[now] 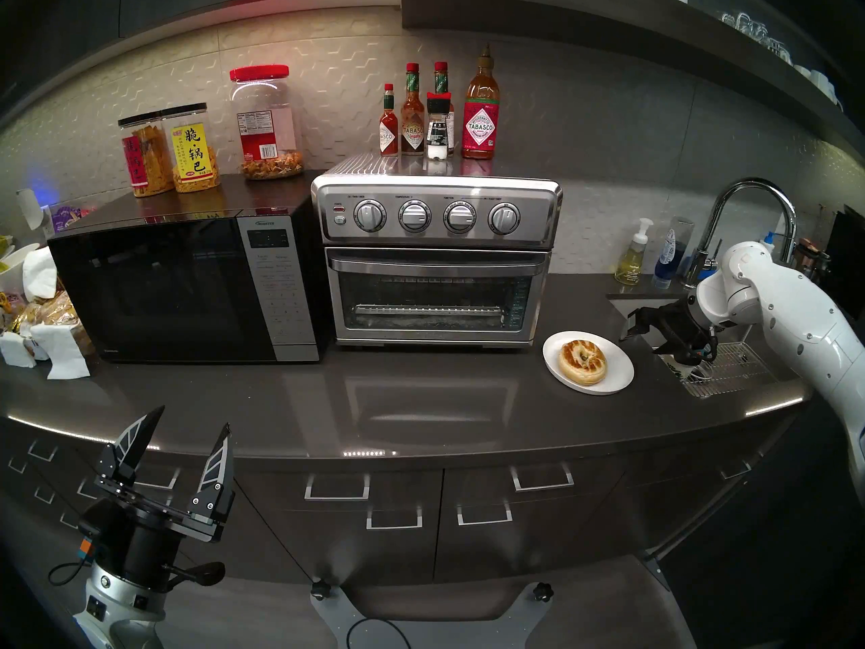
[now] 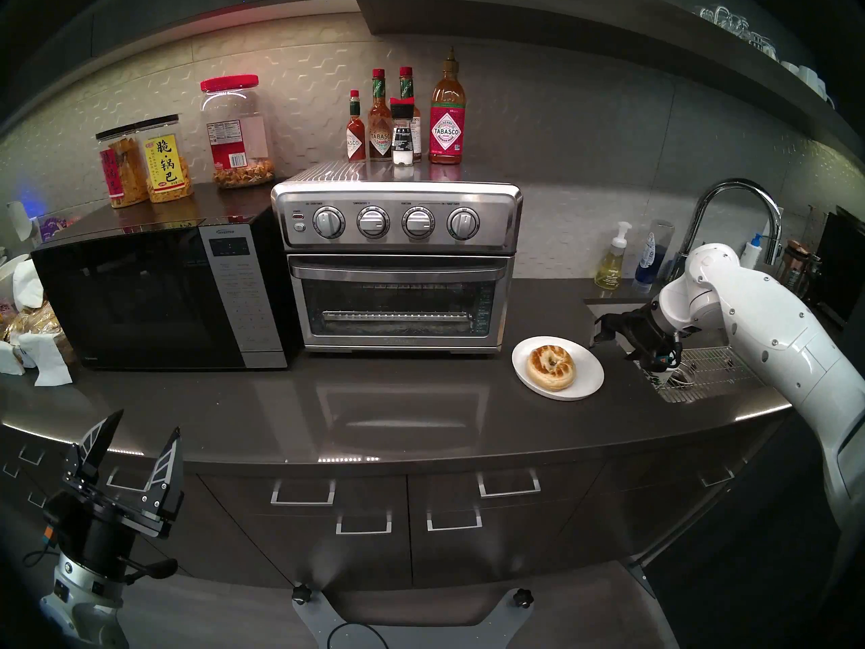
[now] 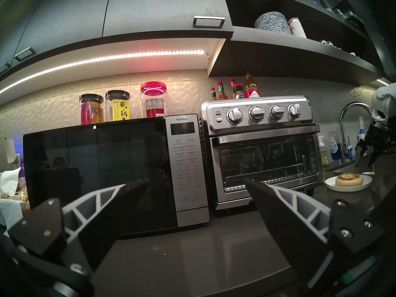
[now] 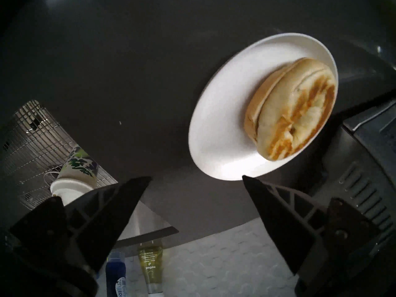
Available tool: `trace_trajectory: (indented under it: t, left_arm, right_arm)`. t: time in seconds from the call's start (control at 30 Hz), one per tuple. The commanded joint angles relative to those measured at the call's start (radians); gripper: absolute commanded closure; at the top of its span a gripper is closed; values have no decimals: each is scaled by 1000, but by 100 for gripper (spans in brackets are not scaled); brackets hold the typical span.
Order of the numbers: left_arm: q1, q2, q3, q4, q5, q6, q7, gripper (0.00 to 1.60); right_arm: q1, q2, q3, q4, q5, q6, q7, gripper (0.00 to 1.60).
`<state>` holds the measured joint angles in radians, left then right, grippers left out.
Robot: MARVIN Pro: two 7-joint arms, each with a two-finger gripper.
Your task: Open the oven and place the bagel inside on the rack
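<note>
Here the right gripper [image 4: 196, 178] hangs with jaws spread and empty over the bench [image 1: 421, 390]; the bagel [image 4: 293, 110] lies on a white plate [image 4: 218, 118] just beyond its fingertips. The toaster oven [image 1: 437, 259], door closed, stands farther past the plate, and the left gripper [image 1: 187, 432] is likewise spread and empty.

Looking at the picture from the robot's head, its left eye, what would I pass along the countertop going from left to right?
Black microwave → steel oven, its door shut → white plate holding the bagel → the right arm's open fingers → sink with its faucet.
</note>
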<state>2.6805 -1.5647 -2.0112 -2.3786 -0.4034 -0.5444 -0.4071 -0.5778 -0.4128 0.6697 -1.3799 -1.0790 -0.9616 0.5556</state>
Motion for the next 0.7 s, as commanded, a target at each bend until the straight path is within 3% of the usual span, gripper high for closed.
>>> trace_trajectory:
  t: [0.0,0.27,0.67]
  left_arm:
    - [-1,0,-1,-16,-1,-2,-1,0]
    - [-2,1,-1,-16,-1,-3,-1,0]
    - [-2,1,0,-15,-1,-3,-1,0]
  right_arm:
    - [6,106,36,-25,92,2,-65,0]
    - [-49,203,68,-52,200,2,-161,0]
    - [-180,257,105,-119,336,2,-301,0]
